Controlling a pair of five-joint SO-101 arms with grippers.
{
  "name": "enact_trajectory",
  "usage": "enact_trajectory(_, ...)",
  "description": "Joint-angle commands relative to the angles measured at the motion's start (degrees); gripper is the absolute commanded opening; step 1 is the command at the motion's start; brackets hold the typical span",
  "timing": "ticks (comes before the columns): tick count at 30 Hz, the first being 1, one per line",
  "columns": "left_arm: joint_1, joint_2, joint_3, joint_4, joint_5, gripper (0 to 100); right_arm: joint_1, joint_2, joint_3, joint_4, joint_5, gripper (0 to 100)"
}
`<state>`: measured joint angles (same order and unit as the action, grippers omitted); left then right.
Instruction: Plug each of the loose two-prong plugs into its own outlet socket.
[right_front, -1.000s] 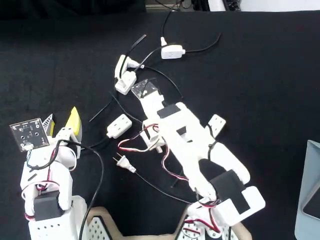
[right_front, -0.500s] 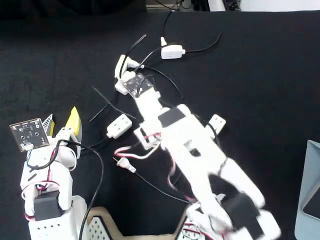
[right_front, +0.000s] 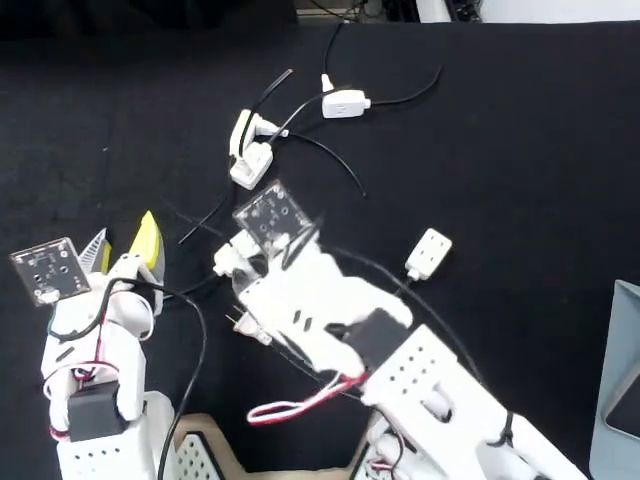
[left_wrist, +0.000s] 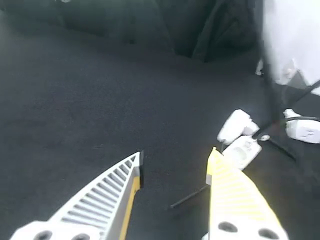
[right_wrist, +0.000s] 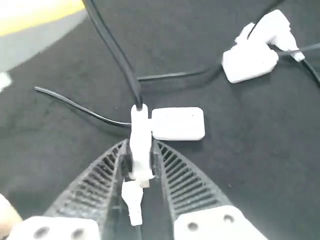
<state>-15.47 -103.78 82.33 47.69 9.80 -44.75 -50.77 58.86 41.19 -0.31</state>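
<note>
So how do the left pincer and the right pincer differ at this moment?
The left pincer is open; the right pincer is shut on a white plug. The left pincer is empty above black cloth; the right pincer is beside a white socket. Both have ribbed fingers.

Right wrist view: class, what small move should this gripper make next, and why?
Probably swing the white plug to face the outlet socket: the right gripper grips it beside the socket, not yet inserted.
</note>
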Motion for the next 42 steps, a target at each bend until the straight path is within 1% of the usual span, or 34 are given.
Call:
enact_trajectory(1,4.6,-0.5,-0.8,-2.9,1.6,22,-2.3,-1.7,0.7,-3.4,-0.3,1.1)
enact_trajectory(6,9.9,-0.5,-1.8,-2.7,1.1,22,-2.6,-1.6,1.1,-3.8,-0.3,1.1)
enact_trajectory(9,13.5,-0.5,-1.8,-2.6,-3.1,22,-2.6,-1.6,1.1,-3.6,-0.4,1.1)
enact_trajectory(12,16.5,-0.5,-1.7,-2.6,-4.7,22,-2.6,-1.5,1.2,-3.5,-0.4,1.1)
enact_trajectory(19,19.6,-0.5,-2.1,-2.6,-5.1,22,-2.6,3.6,1.2,-4.0,-0.3,1.1)
enact_trajectory(23,21.8,-0.5,-1.7,-2.5,-9.4,22,-2.6,5.8,1.4,-6.2,-0.3,1.1)
enact_trajectory(26,23.2,-0.5,-2.2,0.4,-12.0,22,-2.5,6.0,1.4,-6.2,-0.3,1.1)
enact_trajectory(29,24.2,-0.5,-2.2,1.3,-14.2,22,-2.4,6.2,1.4,-6.2,-0.3,1.1)
enact_trajectory(32,24.2,-0.5,-2.2,1.4,-15.9,22,-2.3,6.3,1.4,-6.2,-0.3,1.1)
enact_trajectory(36,22.6,-0.5,-2.2,1.3,-15.6,22,-1.7,6.4,1.4,-6.2,-0.3,1.1)
enact_trajectory(42,12.7,-0.5,-1.5,1.3,-15.5,22,3.2,7.7,0.0,-7.6,-0.3,1.1)
